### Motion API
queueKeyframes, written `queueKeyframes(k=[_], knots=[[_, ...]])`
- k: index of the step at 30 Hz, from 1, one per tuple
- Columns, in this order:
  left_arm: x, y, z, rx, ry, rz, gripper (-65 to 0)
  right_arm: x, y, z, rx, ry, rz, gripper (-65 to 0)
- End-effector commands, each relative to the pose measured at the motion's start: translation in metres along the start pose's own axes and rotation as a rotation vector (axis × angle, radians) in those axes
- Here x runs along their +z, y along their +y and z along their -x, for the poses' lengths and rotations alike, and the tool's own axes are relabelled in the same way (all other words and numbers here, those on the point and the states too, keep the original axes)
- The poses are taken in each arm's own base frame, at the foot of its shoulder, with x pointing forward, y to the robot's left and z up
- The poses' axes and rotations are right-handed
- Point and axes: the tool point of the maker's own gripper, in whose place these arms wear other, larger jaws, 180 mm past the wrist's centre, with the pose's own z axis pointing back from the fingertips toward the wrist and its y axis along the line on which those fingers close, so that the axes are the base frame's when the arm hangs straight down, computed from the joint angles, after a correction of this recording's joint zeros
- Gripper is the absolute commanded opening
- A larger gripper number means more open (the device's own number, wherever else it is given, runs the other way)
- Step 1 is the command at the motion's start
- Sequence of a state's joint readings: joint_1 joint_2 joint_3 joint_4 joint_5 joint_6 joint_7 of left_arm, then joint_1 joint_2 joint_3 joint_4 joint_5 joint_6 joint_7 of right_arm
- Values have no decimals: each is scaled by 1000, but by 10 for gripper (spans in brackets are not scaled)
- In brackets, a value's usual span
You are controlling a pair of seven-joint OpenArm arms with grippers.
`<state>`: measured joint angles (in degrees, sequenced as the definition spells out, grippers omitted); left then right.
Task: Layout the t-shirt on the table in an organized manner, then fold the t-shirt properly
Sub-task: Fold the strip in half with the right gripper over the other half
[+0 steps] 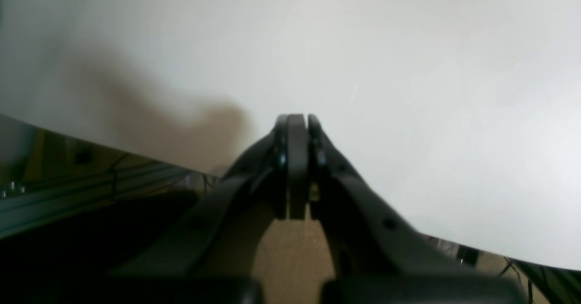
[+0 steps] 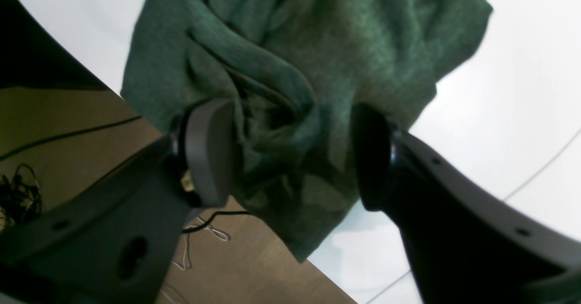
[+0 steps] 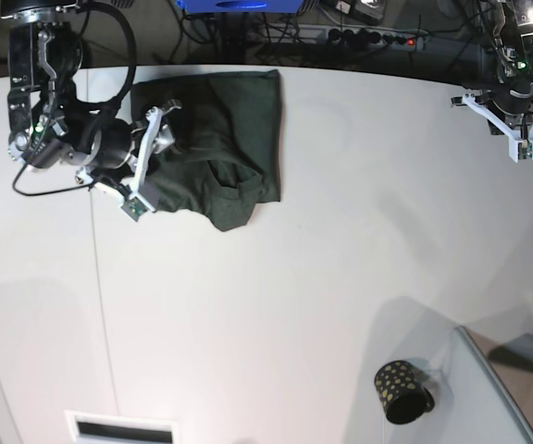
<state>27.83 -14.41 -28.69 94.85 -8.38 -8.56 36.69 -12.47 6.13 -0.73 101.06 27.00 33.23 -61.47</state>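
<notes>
The dark green t-shirt (image 3: pixel 220 139) lies rumpled near the far edge of the white table (image 3: pixel 276 296), left of centre. My right gripper (image 3: pixel 153 162) is at the shirt's left edge and open. In the right wrist view a bunched fold of the t-shirt (image 2: pixel 290 68) sits loosely between the spread fingers of that gripper (image 2: pixel 290 154), and both pad faces show. My left gripper (image 3: pixel 523 150) hangs shut and empty over the far right of the table, far from the shirt. Its wrist view shows the closed gripper (image 1: pixel 297 119) above bare table (image 1: pixel 408 90).
A small black cup with gold dots (image 3: pixel 402 391) stands at the near right, next to a clear panel (image 3: pixel 498 388). A thin dark seam (image 3: pixel 100 305) runs down the table's left side. A white slotted plate (image 3: pixel 123 427) lies at the near edge. Cables hang beyond the far edge.
</notes>
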Motion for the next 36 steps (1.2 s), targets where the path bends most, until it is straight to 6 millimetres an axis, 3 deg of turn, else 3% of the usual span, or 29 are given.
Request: queueKeyframes(k=[1,4,10,14,23,27,31,36], knots=[[1,7,-6,-8,-22,-16,-650,4,7,-9,24,-35,-14,-356],[-3,8,3,0,3,-16,-650,4,28,-9,81,-30,-52,-467],[-4,9,5,2,10,-17,-650,-8,75,-7,177,-4,-160,-491],[-4,10,5,4,10,-21,-650,-16,108,-10,263,11,-239,-554],[-4,10,6,4,11,-21,-650,-30,140,1,352,75,-332,-552],[-4,10,5,5,10,-21,-650,-29,139,13,406,134,-330,-552],[-6,10,4,10,9,-21,-650,-23,136,11,431,148,-311,-549],[-10,10,12,15,33,-19,-650,-18,137,2,441,120,-304,-396]])
